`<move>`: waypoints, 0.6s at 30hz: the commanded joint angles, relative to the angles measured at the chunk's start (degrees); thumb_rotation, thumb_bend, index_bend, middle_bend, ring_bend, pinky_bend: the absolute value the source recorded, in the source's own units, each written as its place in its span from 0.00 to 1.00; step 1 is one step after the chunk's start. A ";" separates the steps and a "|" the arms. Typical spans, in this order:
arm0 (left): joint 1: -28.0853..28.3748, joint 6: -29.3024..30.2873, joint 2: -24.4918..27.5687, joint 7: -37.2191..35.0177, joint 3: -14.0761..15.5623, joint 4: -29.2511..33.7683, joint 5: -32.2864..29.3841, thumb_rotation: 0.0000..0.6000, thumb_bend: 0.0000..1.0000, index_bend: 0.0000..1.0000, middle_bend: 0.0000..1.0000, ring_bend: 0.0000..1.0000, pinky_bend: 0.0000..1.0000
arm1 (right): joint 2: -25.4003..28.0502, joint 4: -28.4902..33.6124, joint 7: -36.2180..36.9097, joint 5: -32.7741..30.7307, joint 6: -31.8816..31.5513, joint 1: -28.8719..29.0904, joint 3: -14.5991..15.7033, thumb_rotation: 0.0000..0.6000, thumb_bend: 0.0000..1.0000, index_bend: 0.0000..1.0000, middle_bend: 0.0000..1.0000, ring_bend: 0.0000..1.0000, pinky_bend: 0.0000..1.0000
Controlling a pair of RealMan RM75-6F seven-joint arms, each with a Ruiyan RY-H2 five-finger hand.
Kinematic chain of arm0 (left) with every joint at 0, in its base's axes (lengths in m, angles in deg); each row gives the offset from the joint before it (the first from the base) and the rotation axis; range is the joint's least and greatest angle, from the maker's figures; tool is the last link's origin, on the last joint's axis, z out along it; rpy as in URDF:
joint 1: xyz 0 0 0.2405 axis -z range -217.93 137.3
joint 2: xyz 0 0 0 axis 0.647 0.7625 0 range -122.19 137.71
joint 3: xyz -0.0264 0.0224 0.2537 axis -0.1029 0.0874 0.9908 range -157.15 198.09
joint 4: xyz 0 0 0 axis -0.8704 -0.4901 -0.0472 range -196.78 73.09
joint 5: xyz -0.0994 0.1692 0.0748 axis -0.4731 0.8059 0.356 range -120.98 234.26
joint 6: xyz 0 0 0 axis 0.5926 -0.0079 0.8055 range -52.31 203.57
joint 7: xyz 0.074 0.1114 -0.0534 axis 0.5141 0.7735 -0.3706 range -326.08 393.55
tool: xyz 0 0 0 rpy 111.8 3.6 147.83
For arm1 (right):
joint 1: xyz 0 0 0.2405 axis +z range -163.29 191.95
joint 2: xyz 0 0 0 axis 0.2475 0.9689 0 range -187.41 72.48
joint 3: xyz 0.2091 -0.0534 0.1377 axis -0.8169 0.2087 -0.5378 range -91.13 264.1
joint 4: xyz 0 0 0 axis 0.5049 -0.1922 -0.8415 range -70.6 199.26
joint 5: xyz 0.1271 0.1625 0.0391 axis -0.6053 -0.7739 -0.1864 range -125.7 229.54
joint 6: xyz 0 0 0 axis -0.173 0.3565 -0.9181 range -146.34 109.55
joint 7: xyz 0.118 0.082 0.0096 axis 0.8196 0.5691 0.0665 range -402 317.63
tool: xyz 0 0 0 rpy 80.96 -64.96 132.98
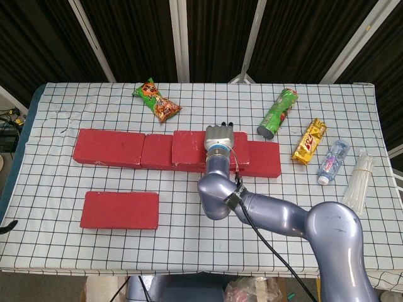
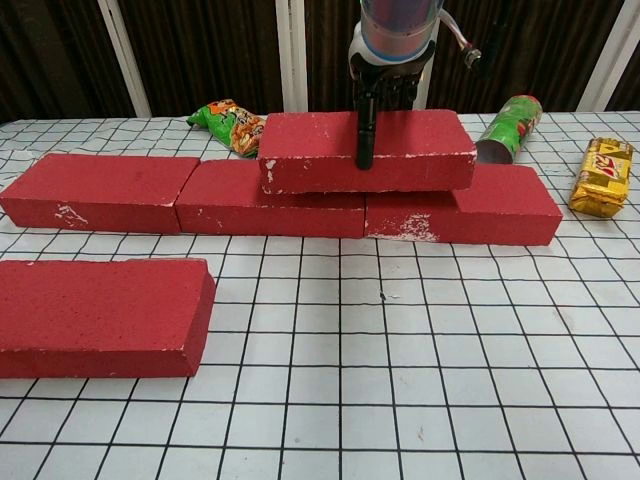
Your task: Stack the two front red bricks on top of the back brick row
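The held brick [image 2: 365,150] lies with its long axis left-right, parallel to the back brick row [image 2: 270,197], and sits over the seam between the row's middle and right bricks. Whether it rests on the row or hangs just above it cannot be told. The right hand [image 1: 219,139] grips this brick from above: a dark finger [image 2: 364,135] runs down its front face, and the other fingers are hidden behind it. The right arm [image 1: 252,207] reaches in from the near right of the row, wrist tilted over the brick. The second front brick [image 2: 100,316] lies flat on the table [image 2: 400,400] in front of the row's left end, long axis also left-right, its left end cut off in the chest view. The left hand is out of sight but for a dark fingertip at the head view's left edge.
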 commanded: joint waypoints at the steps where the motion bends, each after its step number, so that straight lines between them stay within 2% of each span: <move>1: 0.04 -0.07 0.04 -0.21 -0.03 -0.09 -0.08 1.00 0.00 0.09 0.00 0.00 0.00 | -2.14 -2.73 -1.99 -0.26 -0.22 0.25 -1.50 1.00 0.13 0.31 0.27 0.06 0.00; 18: 0.10 0.01 0.17 -0.54 -0.12 -0.29 -0.73 1.00 0.00 0.10 0.00 0.00 0.00 | -7.39 -10.52 -7.83 3.59 -2.09 -1.18 -7.13 1.00 0.13 0.31 0.27 0.06 0.00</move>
